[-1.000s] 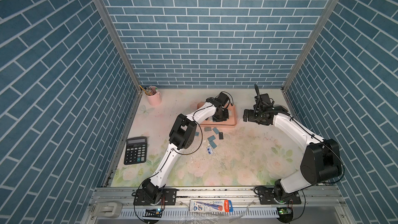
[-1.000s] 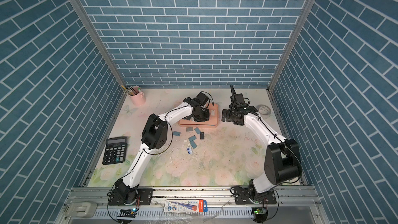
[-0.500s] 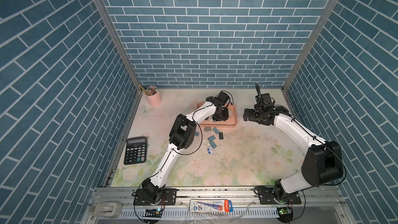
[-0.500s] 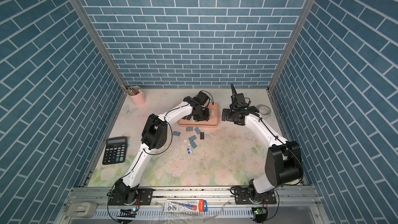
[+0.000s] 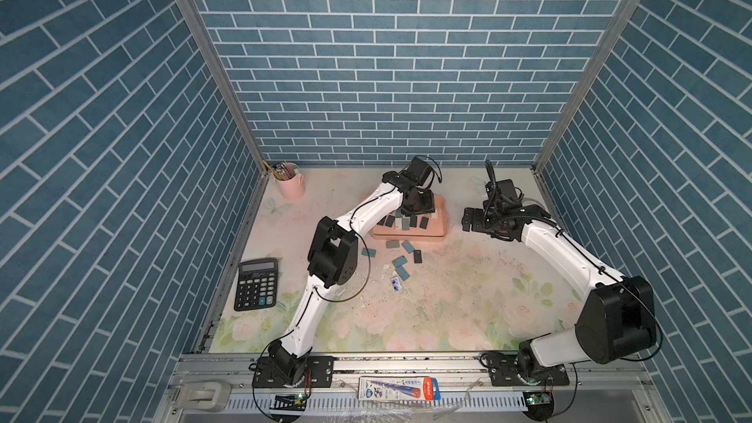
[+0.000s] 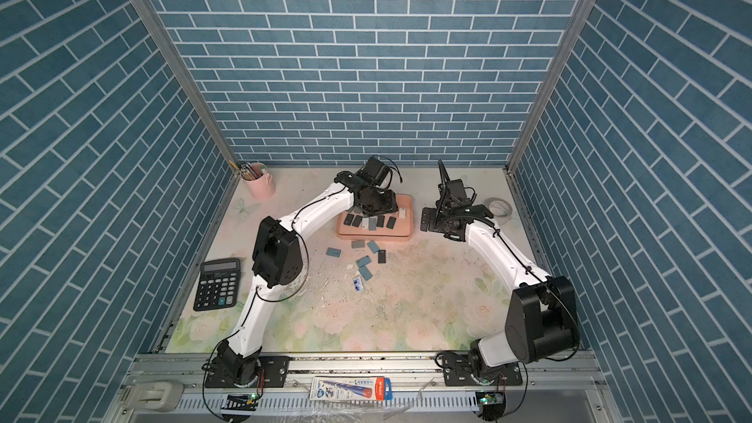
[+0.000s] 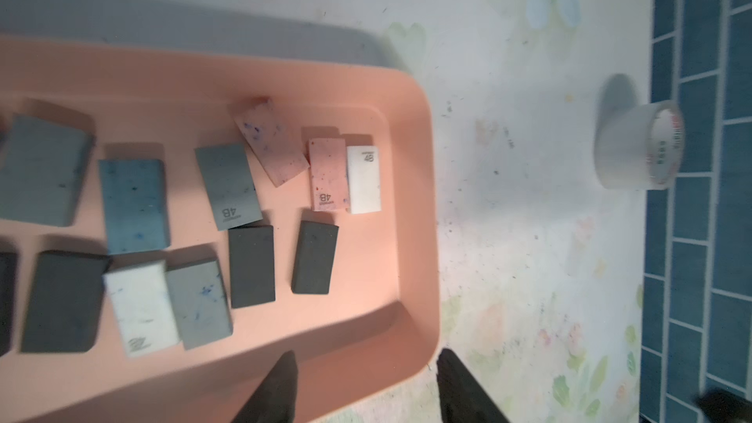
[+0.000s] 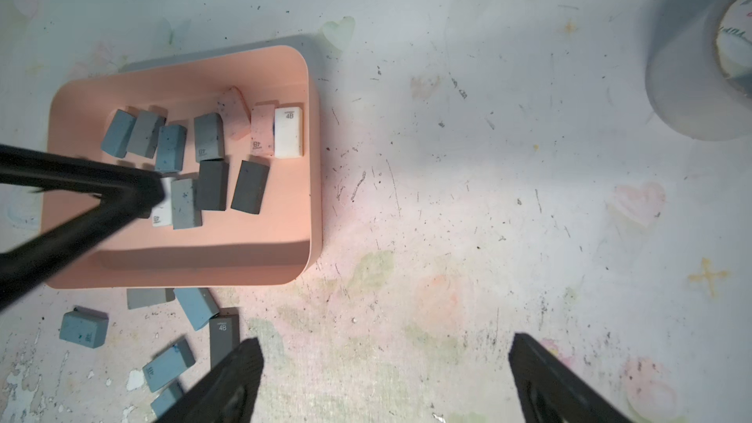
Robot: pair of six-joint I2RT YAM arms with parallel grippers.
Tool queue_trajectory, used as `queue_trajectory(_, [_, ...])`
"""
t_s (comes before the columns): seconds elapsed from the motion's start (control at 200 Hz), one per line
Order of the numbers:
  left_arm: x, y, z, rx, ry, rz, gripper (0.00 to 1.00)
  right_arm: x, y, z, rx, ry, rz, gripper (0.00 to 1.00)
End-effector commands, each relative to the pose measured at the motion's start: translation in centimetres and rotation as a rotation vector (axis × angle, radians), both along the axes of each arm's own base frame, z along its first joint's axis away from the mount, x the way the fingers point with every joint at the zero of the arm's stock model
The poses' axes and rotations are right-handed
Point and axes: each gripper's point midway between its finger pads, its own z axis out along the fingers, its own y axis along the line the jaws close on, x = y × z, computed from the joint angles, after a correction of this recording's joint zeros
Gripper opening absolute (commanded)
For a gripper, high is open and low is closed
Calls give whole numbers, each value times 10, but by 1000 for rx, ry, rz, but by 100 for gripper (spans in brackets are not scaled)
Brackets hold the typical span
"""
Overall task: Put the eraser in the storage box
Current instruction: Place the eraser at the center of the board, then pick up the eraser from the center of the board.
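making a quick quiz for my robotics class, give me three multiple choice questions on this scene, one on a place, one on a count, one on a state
1. Where does the calculator lie?
A. inside the pencil cup
B. on the table, beside the left arm
C. on top of the tape roll

2. How many pink speckled erasers show in the storage box?
A. none
B. two
C. five

3. How does the right gripper stand?
A. shut on an eraser
B. shut on the tape roll
C. open, with nothing between its jaws

Answers:
1 B: both top views show it flat on the table by that arm.
2 B: the right wrist view shows two, next to a white eraser.
3 C: its fingers stand wide apart over bare table.
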Motion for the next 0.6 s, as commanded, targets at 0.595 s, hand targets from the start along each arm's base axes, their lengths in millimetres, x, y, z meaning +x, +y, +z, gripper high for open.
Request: queue_trajectory(0.595, [-100, 211, 85, 122, -283, 212, 100, -53, 139, -97, -146, 198, 235, 71])
